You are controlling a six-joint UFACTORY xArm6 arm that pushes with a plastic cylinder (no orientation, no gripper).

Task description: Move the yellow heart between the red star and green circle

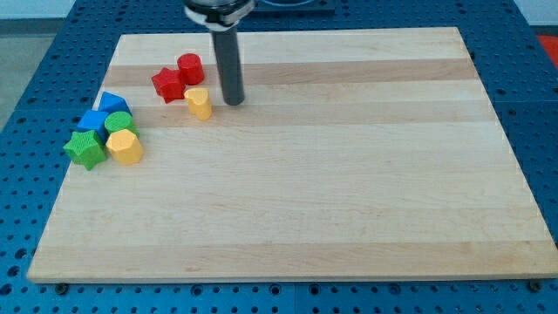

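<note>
The yellow heart (199,102) lies on the wooden board near the view's top left. The red star (168,84) is just up and left of it, almost touching. The green circle (119,121) sits further left in a cluster of blocks. My tip (233,102) rests on the board just right of the yellow heart, a small gap apart.
A red cylinder (190,67) sits up and right of the red star. The left cluster also holds a blue triangle (112,102), a blue cube (91,121), a green star (85,149) and a yellow hexagon (125,146). The board's left edge (63,187) is close to the cluster.
</note>
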